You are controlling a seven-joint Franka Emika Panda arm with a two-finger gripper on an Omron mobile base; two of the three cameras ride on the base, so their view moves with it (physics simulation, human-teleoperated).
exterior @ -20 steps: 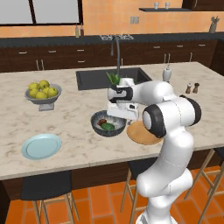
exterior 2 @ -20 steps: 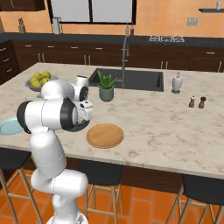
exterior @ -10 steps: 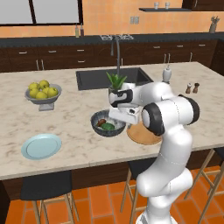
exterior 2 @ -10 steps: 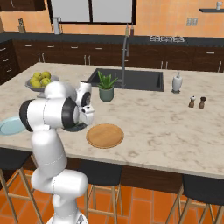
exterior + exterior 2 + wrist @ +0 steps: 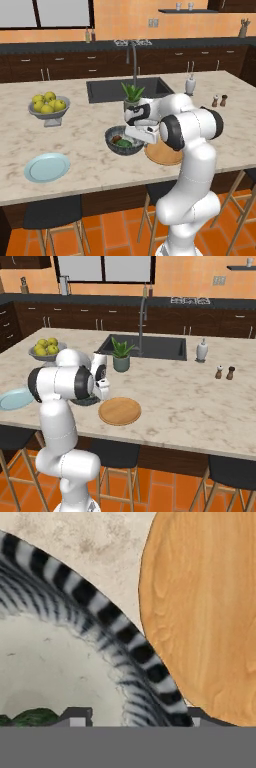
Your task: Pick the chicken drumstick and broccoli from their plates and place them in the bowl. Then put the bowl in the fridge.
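Observation:
The dark ribbed bowl stands on the island counter and holds the reddish-brown chicken drumstick and the green broccoli. My gripper points down over the bowl's right rim. In the hand view the gripper straddles the striped rim of the bowl: one tip is inside, one outside, and a gap shows on the inner side. The broccoli peeks in at the bottom left. The wood-coloured plate lies bare just right of the bowl, and the pale blue plate is bare at front left. The fridge is out of view.
A potted plant stands right behind the bowl, in front of the sink and its tap. A footed fruit bowl sits at the left. A soap bottle and two shakers are at the right. Stools stand below the counter's front edge.
The hand has sunk a little onto the bowl's right rim, and the jaws have drawn closer together around it. Bowl and food have shifted slightly to the right; the plates have stayed put.

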